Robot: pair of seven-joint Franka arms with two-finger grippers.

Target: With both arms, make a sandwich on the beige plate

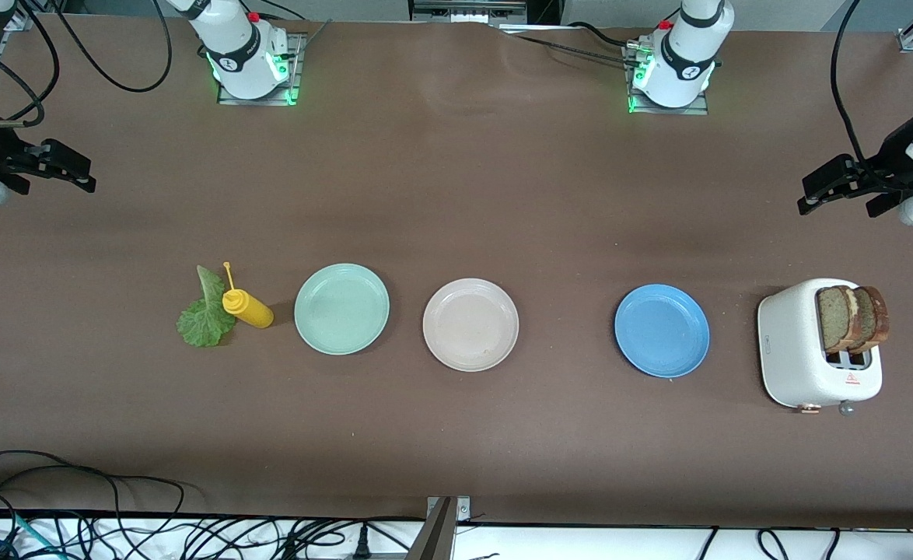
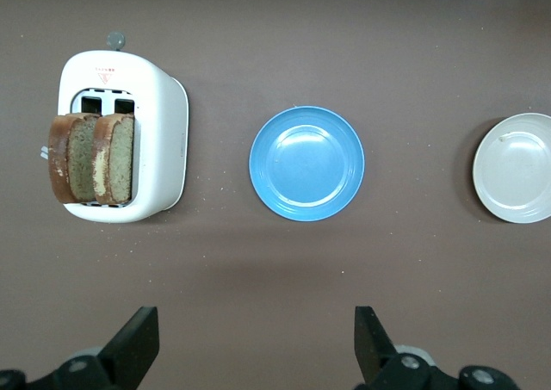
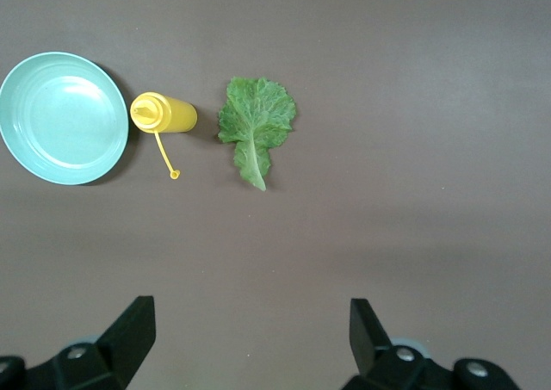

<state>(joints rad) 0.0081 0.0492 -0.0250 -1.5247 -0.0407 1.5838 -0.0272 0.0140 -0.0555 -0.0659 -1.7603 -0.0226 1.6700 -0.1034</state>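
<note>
The beige plate lies bare at the middle of the table. No sandwich shows as a whole. Two brown bread slices stand in a white toaster toward the left arm's end. A green lettuce leaf lies flat toward the right arm's end. My left gripper hangs open over bare table at its own end, holding nothing. My right gripper hangs open over bare table at its end, also holding nothing.
A yellow squeeze bottle lies on its side between the lettuce and a mint green plate. A blue plate sits between the beige plate and the toaster. Cables run along the table's front edge.
</note>
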